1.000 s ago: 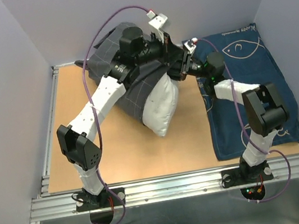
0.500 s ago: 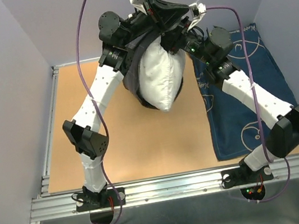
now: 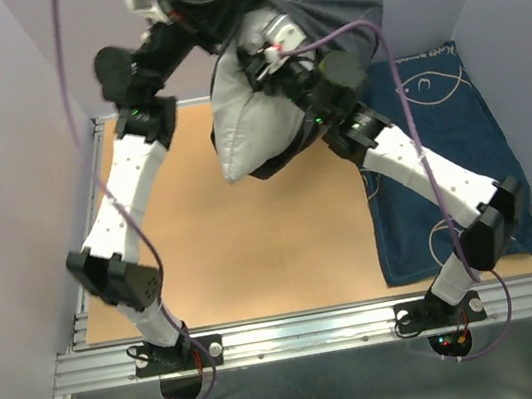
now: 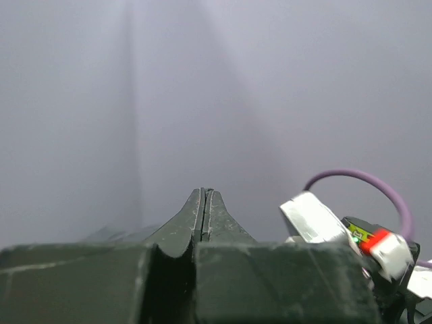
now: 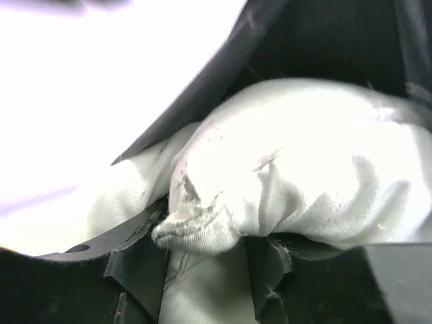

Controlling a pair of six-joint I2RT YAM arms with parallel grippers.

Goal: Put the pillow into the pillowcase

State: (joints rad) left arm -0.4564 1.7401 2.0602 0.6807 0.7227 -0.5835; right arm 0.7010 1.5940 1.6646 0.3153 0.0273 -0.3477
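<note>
While the pillow (image 3: 246, 127) hangs aloft with its long axis pointing down and its top under the pillowcase (image 3: 337, 8), I read my left gripper (image 4: 204, 196) as clamped shut, up and left of it. My right gripper (image 3: 259, 59), nearer, presses its upper end; whether it grips, I cannot tell.

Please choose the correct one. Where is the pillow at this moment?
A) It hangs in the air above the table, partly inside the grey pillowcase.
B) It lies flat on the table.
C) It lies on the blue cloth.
A: the pillow hangs raised over the table, its upper part covered by the pillowcase.
</note>
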